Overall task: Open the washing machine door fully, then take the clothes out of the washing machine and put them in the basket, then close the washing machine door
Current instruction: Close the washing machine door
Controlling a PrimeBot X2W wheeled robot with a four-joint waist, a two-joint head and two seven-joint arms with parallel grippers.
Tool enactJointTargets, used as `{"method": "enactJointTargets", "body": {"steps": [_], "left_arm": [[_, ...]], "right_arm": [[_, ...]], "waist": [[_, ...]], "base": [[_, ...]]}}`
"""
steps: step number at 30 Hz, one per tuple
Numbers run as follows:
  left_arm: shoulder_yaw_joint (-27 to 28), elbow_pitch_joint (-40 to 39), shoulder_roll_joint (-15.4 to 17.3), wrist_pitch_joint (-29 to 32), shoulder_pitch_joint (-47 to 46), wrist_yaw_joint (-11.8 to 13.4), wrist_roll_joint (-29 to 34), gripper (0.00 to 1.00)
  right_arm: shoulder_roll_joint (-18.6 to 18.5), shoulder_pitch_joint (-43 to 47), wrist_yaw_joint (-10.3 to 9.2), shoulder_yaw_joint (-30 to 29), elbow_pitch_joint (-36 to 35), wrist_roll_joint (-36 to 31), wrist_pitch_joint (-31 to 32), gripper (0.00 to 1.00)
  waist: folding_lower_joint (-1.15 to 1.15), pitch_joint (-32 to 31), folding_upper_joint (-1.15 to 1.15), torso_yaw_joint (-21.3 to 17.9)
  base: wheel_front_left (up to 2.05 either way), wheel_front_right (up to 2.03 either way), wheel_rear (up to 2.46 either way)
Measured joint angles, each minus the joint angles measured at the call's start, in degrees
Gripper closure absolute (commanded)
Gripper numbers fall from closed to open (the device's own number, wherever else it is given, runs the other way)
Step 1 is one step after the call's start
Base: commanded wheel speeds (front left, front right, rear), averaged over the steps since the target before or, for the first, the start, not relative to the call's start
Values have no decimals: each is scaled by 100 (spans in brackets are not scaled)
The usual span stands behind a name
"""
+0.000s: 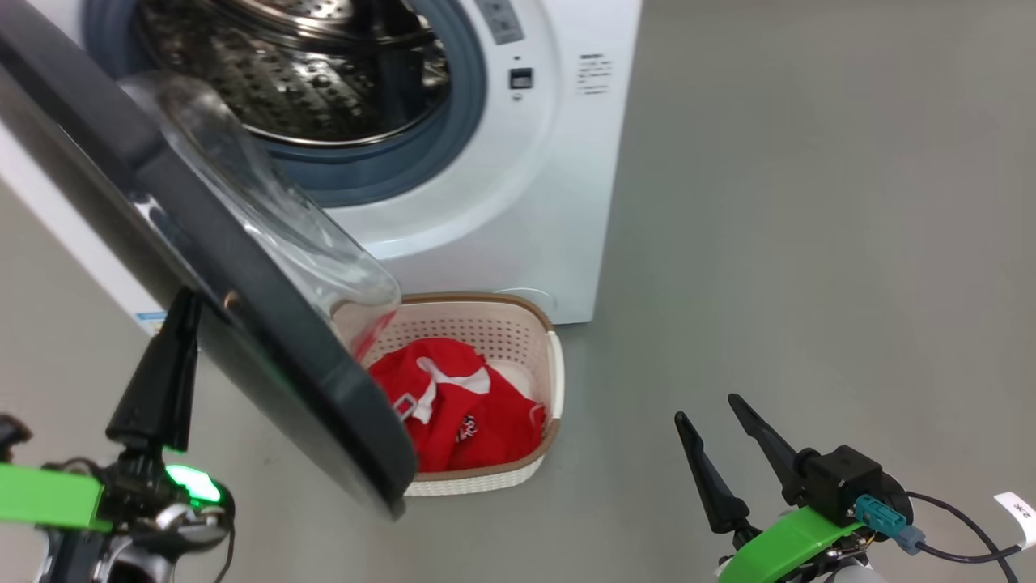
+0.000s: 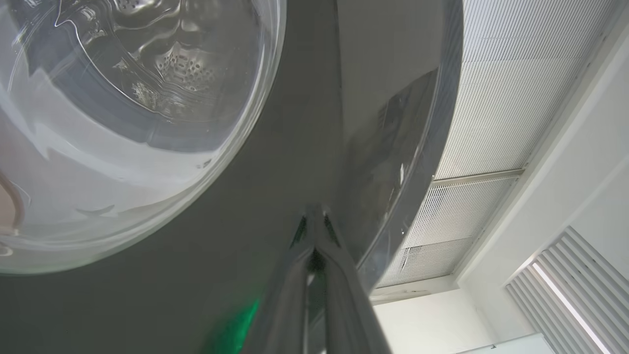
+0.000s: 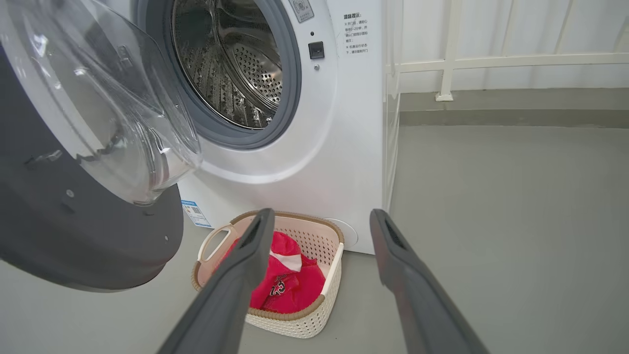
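The clothes (image 1: 453,413), red with white trim, lie in the basket (image 1: 556,380) on the floor just in front of the washing machine (image 1: 526,202), and what shows of its drum (image 1: 324,73) looks empty. Unloading therefore seems done, and only closing is left. The washing machine door (image 1: 267,340) stands swung out from the washing machine's front, its glossy black rim around a bulging clear glass bowl. The left gripper (image 1: 182,312), jaws together, rests its tips against the door's outer face. The right gripper (image 1: 706,409), jaws apart and empty, hangs well clear of the washing machine.
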Motion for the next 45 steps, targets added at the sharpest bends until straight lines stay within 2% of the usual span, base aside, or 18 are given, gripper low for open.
{"method": "enactJointTargets", "body": {"steps": [20,36,45], "left_arm": [[-53,933,-56,-199,-1152,-66,-70,100],[-91,2095,-81,-680,-2713,-269,202,100],[-120,2955,-79,-764,-3691,-564,264,100]], "right_arm": [[0,-64,0,-21,-66,-62,0,0],[1,-303,0,-18,-203,-152,0,0],[2,-461,0,-3,-226,-152,0,0]], "waist": [[0,277,0,-969],[0,780,0,-1127],[0,1075,0,-1166]], "base": [[0,0,0],[0,0,0],[0,0,0]]}}
